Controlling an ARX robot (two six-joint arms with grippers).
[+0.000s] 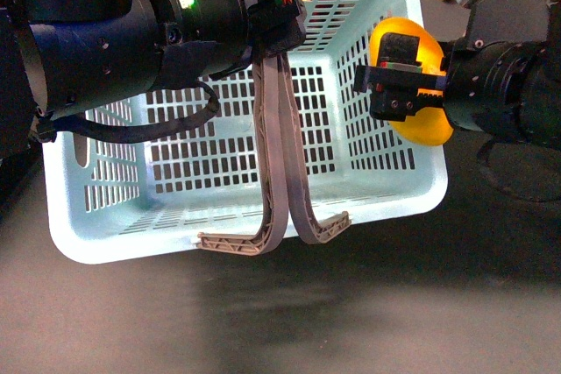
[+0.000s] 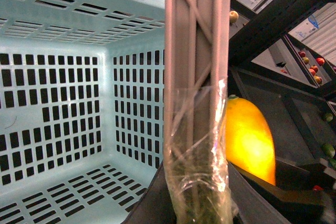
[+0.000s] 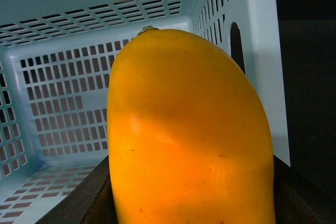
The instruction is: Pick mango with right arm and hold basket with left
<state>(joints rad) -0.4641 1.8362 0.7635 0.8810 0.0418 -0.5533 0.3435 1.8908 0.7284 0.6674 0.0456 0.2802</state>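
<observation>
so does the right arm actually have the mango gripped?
Yes, the front view shows the right gripper with its black jaws closed on either side of the yellow mango.

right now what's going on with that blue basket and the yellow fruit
The left gripper is shut on the two brown-grey swing handles of the light blue slotted plastic basket, holding it. The right gripper grips the smooth yellow oval mango at the basket's right rim. The mango is not yet lying in the basket.
</observation>
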